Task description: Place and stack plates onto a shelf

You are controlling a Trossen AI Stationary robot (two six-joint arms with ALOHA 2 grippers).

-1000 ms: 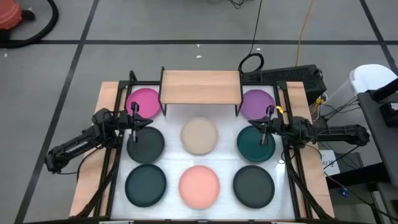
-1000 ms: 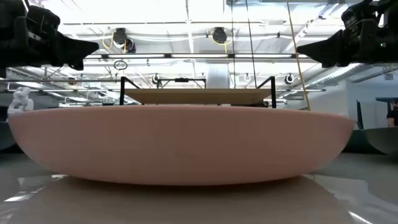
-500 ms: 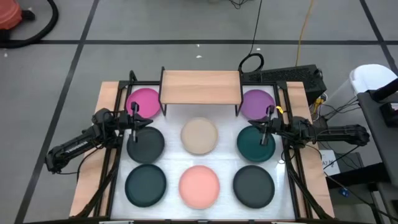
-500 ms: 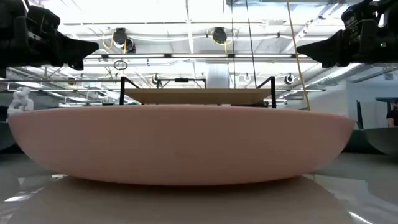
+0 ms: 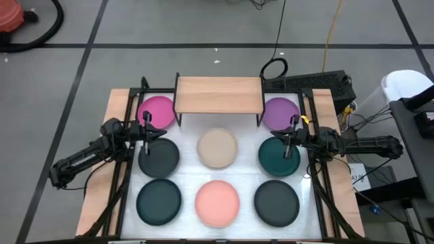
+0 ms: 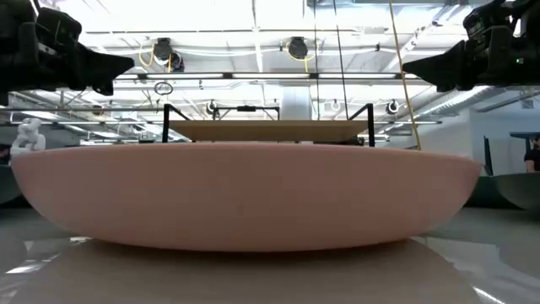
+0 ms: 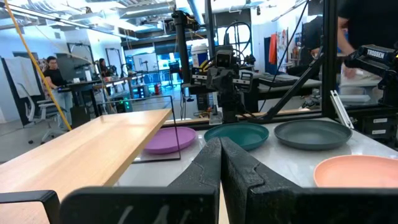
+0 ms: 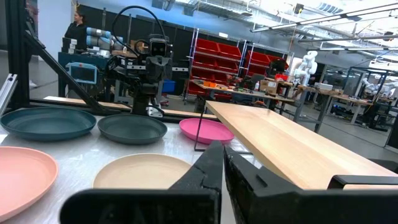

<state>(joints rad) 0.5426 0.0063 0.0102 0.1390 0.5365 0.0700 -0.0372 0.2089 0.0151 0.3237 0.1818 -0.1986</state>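
Note:
Eight plates lie flat on the white tabletop around the shelf (image 5: 219, 95), a light-wood board on black legs at the far side. They are magenta (image 5: 157, 110), purple (image 5: 280, 113), beige (image 5: 218, 148), teal (image 5: 279, 156), salmon pink (image 5: 218, 202) and three dark grey (image 5: 159, 155) (image 5: 159, 201) (image 5: 277, 202). My left gripper (image 5: 148, 132) is shut and hovers over the far edge of the left middle dark plate. My right gripper (image 5: 290, 139) is shut and hovers over the teal plate's far edge. The low view shows both raised, left gripper (image 6: 126, 63) and right gripper (image 6: 409, 66).
A black frame (image 5: 129, 135) runs along both sides of the white tabletop, close to each arm. The board of the shelf (image 7: 81, 155) bears nothing. Cables and a dark box (image 5: 319, 83) lie beyond the far right corner. People stand in the room behind.

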